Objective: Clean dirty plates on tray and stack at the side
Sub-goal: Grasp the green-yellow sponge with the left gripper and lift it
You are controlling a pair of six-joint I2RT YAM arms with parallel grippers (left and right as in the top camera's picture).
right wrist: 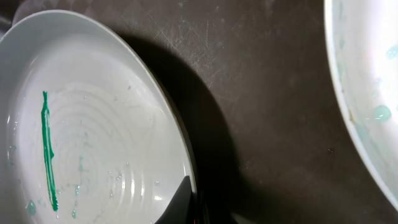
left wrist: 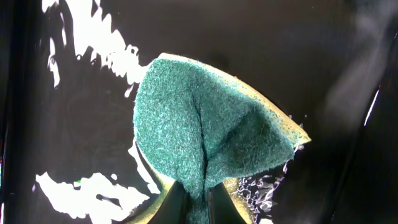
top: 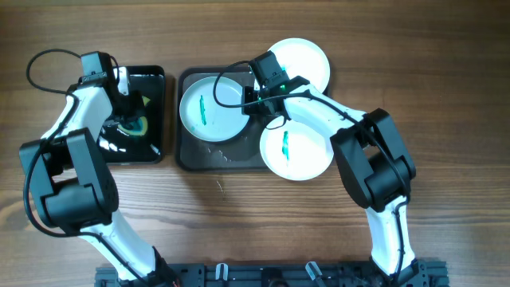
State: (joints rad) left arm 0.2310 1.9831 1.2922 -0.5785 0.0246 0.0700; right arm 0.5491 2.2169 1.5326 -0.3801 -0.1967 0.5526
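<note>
A white plate with a green streak (top: 209,108) lies on the dark tray (top: 191,155); my right gripper (top: 249,102) is shut on its right rim, one finger on the plate's inner face in the right wrist view (right wrist: 186,205). The same plate (right wrist: 87,143) fills the left of that view. A second streaked plate (top: 296,148) overlaps the tray's right edge and shows in the right wrist view (right wrist: 364,81). A white plate (top: 307,60) sits at the back right. My left gripper (top: 127,108) is shut on a folded green sponge (left wrist: 205,130) over the black water basin (top: 155,80).
The black basin (left wrist: 74,74) holds shallow water with bright reflections. A small pale mark shows on the wooden table in front of the tray. Cables run along both arms.
</note>
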